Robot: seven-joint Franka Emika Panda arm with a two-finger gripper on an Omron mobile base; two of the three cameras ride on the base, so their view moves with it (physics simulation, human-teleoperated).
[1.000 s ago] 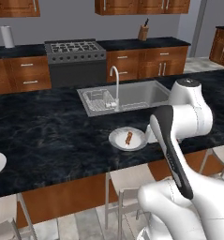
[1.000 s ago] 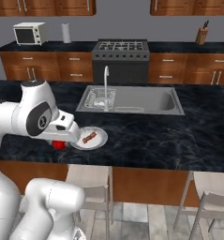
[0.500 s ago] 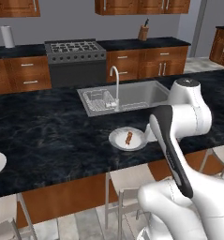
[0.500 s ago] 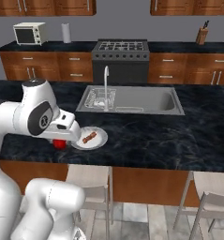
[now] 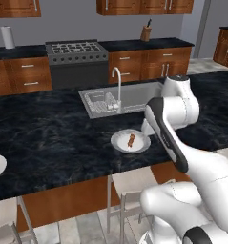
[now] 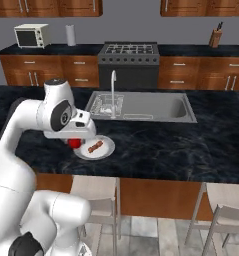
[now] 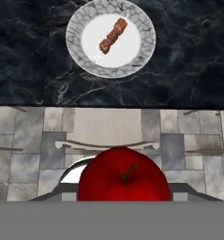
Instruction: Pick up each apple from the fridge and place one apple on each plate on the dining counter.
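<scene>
While the jaws are pinched on a glossy deep-red round apple (image 7: 124, 180), the fruit is carried low under the white hand, at the near edge of the long black marbled stone desk (image 5: 48, 143). From the right base camera the same apple (image 6: 74, 143) is glimpsed beneath the gripper (image 6: 75, 141), just beside the near-left rim of a round shallow white plate (image 6: 107, 150). In the hand camera the fruit is seen out over the tiled floor (image 7: 24, 136) and a pale stool seat (image 7: 108, 127), short of the desk's near edge, with the plate (image 7: 144, 49) lying further in on the stone. A small brown skewer of meat (image 7: 112, 35) is already laid across the middle of that plate. Beyond it a steel sink (image 5: 134, 97) with a curved tap is set into the desk.

The carrying step is judged to be almost over and the placing step about to begin. The apple should next be brought forward over the plate, lowered onto a bare part beside the skewer, and only then released, so that it is not rolled off the desk's near edge.
</scene>
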